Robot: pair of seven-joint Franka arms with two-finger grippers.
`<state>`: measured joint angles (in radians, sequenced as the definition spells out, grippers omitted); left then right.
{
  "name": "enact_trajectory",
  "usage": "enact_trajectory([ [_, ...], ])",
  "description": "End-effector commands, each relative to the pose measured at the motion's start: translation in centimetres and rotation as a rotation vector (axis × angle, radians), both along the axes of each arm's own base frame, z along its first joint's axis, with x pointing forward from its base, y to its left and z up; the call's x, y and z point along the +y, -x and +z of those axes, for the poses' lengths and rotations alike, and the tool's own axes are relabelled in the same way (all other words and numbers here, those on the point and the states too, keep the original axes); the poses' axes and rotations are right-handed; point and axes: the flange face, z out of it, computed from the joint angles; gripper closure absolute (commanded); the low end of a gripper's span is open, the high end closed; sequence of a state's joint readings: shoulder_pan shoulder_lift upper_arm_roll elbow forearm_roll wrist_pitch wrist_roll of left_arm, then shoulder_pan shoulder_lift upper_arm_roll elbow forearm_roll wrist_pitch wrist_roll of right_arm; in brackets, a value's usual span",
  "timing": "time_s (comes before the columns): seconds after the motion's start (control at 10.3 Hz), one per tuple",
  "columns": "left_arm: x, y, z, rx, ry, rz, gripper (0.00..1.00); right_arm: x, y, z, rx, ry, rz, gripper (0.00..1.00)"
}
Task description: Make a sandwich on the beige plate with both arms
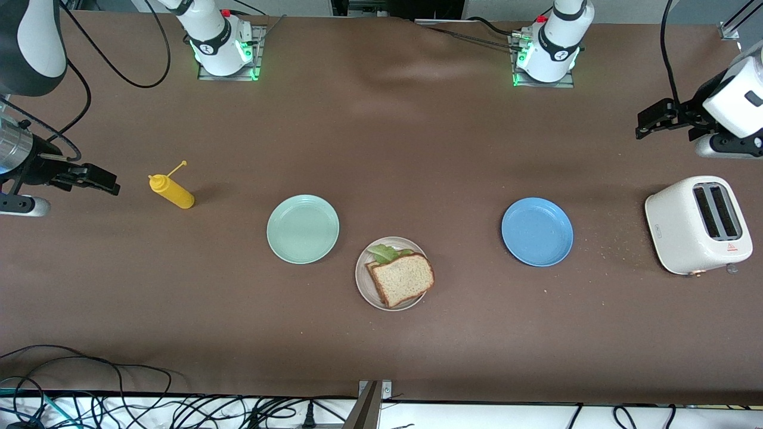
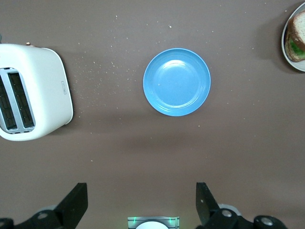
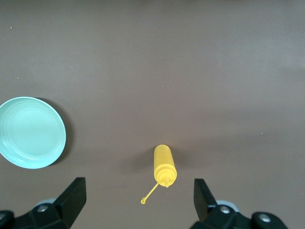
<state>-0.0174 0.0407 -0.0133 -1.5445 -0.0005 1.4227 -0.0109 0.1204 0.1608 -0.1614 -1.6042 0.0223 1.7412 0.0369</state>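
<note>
Black left end effector (image 2: 140, 205) wide open, empty.

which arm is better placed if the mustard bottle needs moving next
Right. The right gripper hangs open beside the mustard bottle at its end of the table; the left gripper, also open, is up by the toaster.

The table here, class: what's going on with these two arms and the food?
Nothing is being handled right now. The sandwich, with lettuce between its bread slices, sits assembled on the beige plate, between the bare mint-green plate and blue plate and nearer the front camera. Only the right arm waits; the left is moving. The left gripper is open above the table near the toaster, holding nothing. The right gripper is open and holding nothing beside the yellow squeeze bottle.
</note>
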Motion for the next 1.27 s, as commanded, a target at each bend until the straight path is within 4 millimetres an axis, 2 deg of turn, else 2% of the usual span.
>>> enact_trajectory([
  [0.0,0.4,-1.8,-1.6,0.025,0.018,-0.033,0.0,0.0,0.4,0.1,-0.005,-0.005,-0.007,0.0],
  [0.1,1.0,-2.5,-1.7,0.02,0.019,-0.051,0.0,0.0,0.4,0.1,-0.005,-0.005,-0.007,0.0],
  [0.29,2.7,-3.4,0.2,-0.029,0.021,-0.035,0.0,0.0,0.4,0.1,-0.005,-0.005,-0.007,0.0],
  [0.39,4.4,-3.5,0.3,-0.03,0.033,-0.004,0.0,0.0,0.4,0.2,-0.007,-0.005,-0.007,0.0],
  [0.49,5.3,-3.4,0.4,-0.032,0.033,0.005,0.0,0.0,0.4,0.1,-0.005,-0.005,-0.007,0.0],
  [0.68,4.6,-3.4,0.6,-0.036,0.032,-0.005,0.0,0.0,0.4,0.1,-0.005,-0.005,-0.007,0.0],
  [0.88,3.9,-3.5,2.1,-0.068,0.031,-0.015,0.0,0.0,0.4,0.1,-0.005,-0.005,-0.007,0.0],
  [1.17,4.0,-3.5,2.4,-0.074,0.028,-0.015,0.0,-0.1,0.5,0.2,-0.001,-0.006,-0.009,0.0],
])
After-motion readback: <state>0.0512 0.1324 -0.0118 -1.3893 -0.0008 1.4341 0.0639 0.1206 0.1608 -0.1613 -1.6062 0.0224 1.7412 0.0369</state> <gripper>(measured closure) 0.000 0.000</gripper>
